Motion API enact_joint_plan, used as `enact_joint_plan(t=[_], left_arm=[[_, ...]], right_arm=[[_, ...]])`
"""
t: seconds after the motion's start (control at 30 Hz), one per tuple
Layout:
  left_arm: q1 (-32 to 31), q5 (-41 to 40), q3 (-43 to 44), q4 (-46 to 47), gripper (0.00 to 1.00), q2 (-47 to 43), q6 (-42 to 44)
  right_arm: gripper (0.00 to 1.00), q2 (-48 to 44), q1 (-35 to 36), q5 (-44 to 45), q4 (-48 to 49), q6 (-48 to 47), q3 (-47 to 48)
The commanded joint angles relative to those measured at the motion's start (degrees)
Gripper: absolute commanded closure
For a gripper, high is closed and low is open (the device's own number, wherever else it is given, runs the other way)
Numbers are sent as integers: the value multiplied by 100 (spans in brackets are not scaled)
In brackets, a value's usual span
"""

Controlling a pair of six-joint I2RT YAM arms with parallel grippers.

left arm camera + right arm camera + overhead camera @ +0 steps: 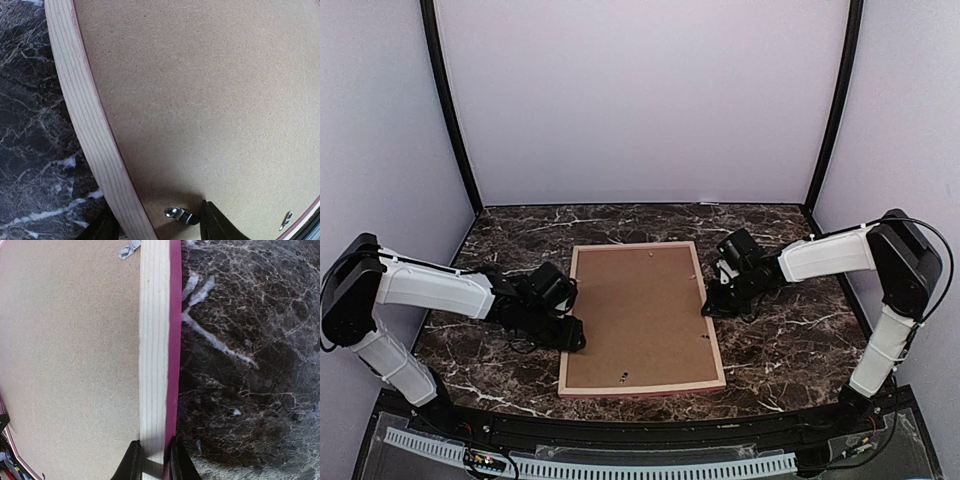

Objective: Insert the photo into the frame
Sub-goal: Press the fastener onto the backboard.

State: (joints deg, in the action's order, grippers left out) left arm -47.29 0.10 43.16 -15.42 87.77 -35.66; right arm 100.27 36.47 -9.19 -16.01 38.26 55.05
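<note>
Jaws of the right gripper [152, 460]: nearly closed, pinching the right rail of the frame [640, 387], we judge to steady it. Jaws of the left gripper [155, 226]: parted, holding nothing, astride the left rail, inner finger beside a metal clip [177, 214] at lower centre of the left wrist view, likely to turn it. Frame lies face down, centre of the top view, brown backing board [638, 315] seated inside. We see no photo; presumably beneath the board. Marble table [790, 350] surrounds.
</note>
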Motion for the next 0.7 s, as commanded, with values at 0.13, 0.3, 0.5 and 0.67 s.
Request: enact_joint_plan(t=[0.13, 0.3, 0.5, 0.67], left_arm=[[-50, -165, -126, -259, 55, -104, -63], [-48, -177, -200, -256, 63, -146, -97], [-49, -167, -330, -241, 65, -179, -119], [-46, -117, -508, -197, 66, -250, -176]], right_arm=[[95, 291, -54, -2, 143, 134, -258], [95, 283, -58, 1, 150, 131, -274], [95, 300, -52, -19, 164, 126, -269], [95, 309, -53, -9, 142, 110, -250]])
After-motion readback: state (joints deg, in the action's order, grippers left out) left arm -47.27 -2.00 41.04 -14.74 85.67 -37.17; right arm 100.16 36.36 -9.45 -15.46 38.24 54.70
